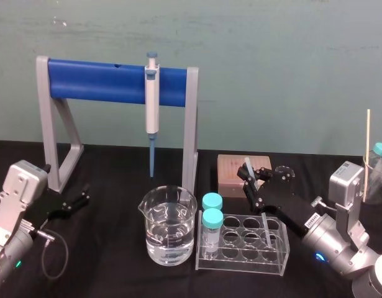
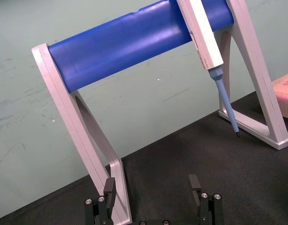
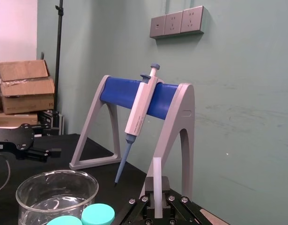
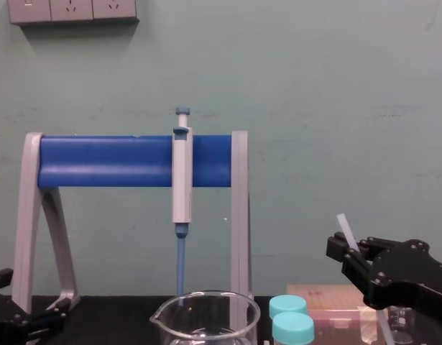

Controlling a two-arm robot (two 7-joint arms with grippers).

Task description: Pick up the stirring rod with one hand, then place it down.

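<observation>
Teal wall (image 1: 290,74), black tabletop (image 1: 110,186), stirring rod (image 4: 344,227) in right pincer (image 1: 253,181).

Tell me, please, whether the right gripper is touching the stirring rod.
Touching. The right wrist view shows the stirring rod clamped between the fingers of the right gripper, no gap either side.

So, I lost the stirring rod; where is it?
Head view, right side: the stirring rod sits clamped in the right tool, by the tube rack.
</observation>
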